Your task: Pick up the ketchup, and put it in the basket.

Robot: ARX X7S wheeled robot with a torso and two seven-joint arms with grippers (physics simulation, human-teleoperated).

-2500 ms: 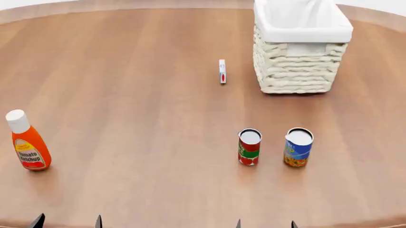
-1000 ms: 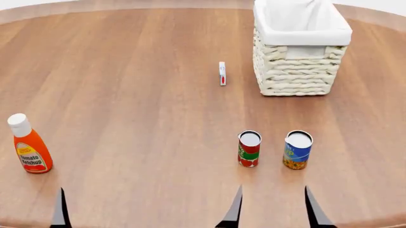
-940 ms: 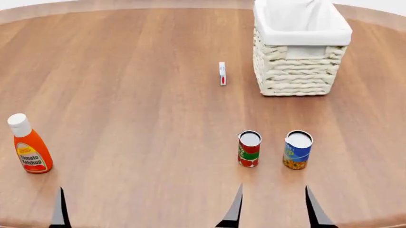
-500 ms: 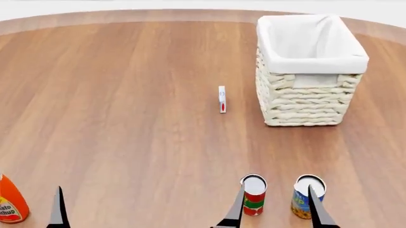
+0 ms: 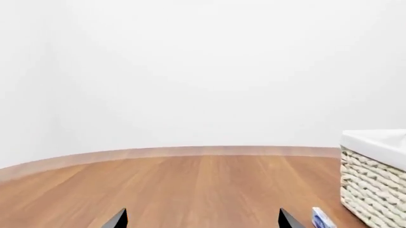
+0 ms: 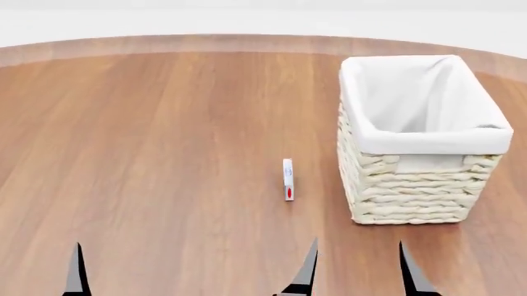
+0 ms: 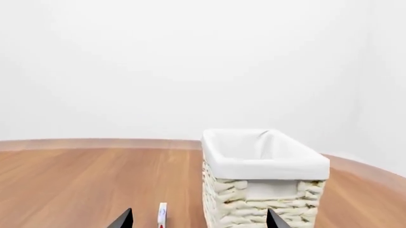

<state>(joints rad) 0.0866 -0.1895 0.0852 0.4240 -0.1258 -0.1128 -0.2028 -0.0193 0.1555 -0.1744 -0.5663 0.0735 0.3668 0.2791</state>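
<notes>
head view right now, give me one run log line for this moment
ketchup: out of view | basket: upright on table, empty | small box: beside basket | left claw: open, empty | right claw: open, empty

Head camera: high, tilted down over brown wooden tabletop [image 6: 165, 123]. Both wrist cameras: low, level, facing forward toward the white wall. All three share cream woven wicker basket [image 6: 411, 191] [image 5: 374, 190] [image 7: 263, 199].

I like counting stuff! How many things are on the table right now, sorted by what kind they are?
Baskets: 1, the wicker basket with white cloth.
Small boxes: 1, the little white box lying beside it.
Bottles: 0 in view, so no ketchup to see.
Cans: 0 in view.
Total: 2 things in view on the table.
</notes>
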